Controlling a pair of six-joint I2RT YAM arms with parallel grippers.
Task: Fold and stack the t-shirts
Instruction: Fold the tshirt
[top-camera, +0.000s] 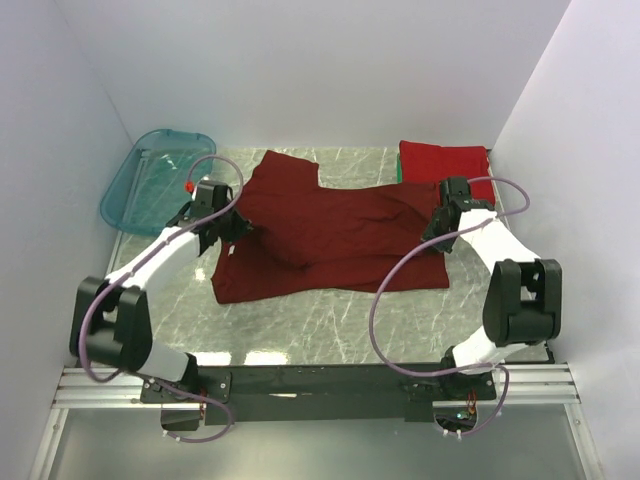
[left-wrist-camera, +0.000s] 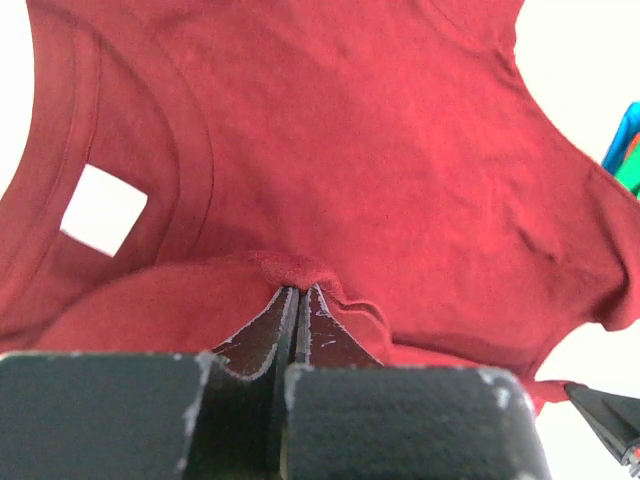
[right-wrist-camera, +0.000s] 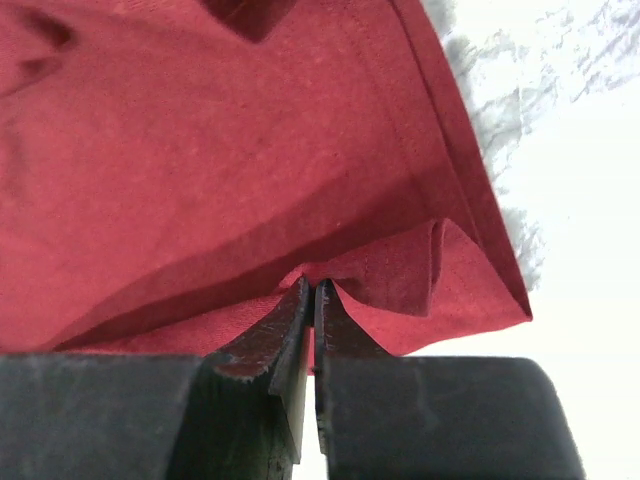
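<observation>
The dark maroon t-shirt (top-camera: 330, 230) lies spread across the middle of the marble table (top-camera: 300, 330). Its neck end is toward the left edge and its hem toward the right. The cloth is rumpled, with a ridge running across its middle and one sleeve reaching toward the far edge.

The left gripper (top-camera: 228, 226) is at the shirt's left side. The left wrist view shows its jaws pressed together on a small raised fold of maroon cloth (left-wrist-camera: 298, 292), just below the collar. The white neck label (left-wrist-camera: 103, 208) sits inside the collar band nearby.

The right gripper (top-camera: 440, 230) is at the shirt's right side. Its wrist view shows the jaws pinched tight on a tuck of the same cloth (right-wrist-camera: 313, 288), close to the stitched hem and a hem corner that rests on the table.

In the far right corner lies a folded bright red t-shirt (top-camera: 445, 160), right up against the maroon one's far right part. A sliver of green cloth (top-camera: 397, 172) shows at its left edge.

A translucent teal tub (top-camera: 150, 180) sits tilted in the far left corner, against the wall.
</observation>
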